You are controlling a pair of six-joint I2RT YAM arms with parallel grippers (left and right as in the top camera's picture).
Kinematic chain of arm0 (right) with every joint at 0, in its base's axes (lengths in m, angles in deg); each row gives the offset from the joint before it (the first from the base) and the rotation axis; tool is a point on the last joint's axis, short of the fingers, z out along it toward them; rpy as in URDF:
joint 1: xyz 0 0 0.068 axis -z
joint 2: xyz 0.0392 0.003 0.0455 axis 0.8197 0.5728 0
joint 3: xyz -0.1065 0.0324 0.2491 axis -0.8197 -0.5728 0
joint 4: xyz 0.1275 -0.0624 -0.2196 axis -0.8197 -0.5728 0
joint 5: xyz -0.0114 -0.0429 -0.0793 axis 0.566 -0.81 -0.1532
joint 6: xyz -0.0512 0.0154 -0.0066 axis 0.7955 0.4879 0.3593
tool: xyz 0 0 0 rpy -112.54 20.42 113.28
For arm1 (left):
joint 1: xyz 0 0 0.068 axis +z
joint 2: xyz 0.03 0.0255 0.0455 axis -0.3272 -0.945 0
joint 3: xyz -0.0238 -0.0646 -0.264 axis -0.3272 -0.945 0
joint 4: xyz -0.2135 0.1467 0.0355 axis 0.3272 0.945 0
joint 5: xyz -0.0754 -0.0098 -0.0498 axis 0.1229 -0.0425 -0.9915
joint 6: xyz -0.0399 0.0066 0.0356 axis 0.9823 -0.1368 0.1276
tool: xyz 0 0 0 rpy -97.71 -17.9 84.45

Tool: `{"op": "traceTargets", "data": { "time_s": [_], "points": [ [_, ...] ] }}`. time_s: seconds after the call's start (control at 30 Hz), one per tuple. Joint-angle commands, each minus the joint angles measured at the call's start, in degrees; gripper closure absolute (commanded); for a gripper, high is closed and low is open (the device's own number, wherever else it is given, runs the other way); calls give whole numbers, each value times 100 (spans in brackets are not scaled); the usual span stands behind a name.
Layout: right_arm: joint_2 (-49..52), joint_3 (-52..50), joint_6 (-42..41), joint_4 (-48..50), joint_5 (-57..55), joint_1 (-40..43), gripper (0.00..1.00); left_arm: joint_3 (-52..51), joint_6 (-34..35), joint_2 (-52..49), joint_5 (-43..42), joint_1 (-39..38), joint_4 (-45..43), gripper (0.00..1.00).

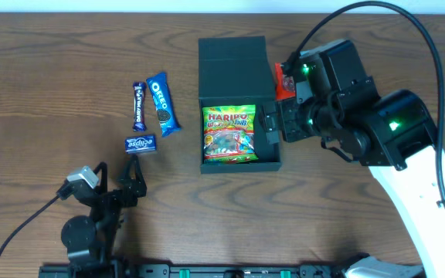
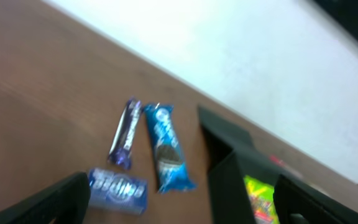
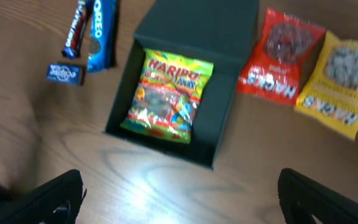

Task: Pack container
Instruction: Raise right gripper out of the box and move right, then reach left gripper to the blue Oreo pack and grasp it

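The container (image 1: 238, 69) is a dark box standing open in the middle of the table, its flap lid folded back on the far side. A Haribo packet (image 1: 228, 135) lies flat inside it. My right gripper (image 1: 271, 126) is open and empty, held high over the box's right wall. The right wrist view shows the container (image 3: 225, 106) and the Haribo packet (image 3: 169, 93) below my open fingers (image 3: 179, 199). My left gripper (image 1: 120, 176) is open and empty, low near the front left. The left wrist view (image 2: 179, 208) looks toward the container (image 2: 225, 168).
Left of the box lie an Oreo packet (image 1: 161, 103), a dark blue bar (image 1: 138, 106) and a small blue Eclipse box (image 1: 140, 144). Right of the box lie a red packet (image 3: 280, 56) and a yellow packet (image 3: 339, 84), mostly hidden under my right arm in the overhead view.
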Motion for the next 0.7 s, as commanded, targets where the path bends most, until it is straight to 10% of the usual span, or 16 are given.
{"op": "traceTargets", "data": {
  "time_s": [0.0, 0.67],
  "points": [
    [-42, 46, 249, 153, -149, 9, 1, 140, -350, -105, -109, -22, -195, 5],
    [-42, 46, 372, 249, -149, 9, 1, 4210, -2208, -5956, -72, -238, 933, 5]
  ]
}}
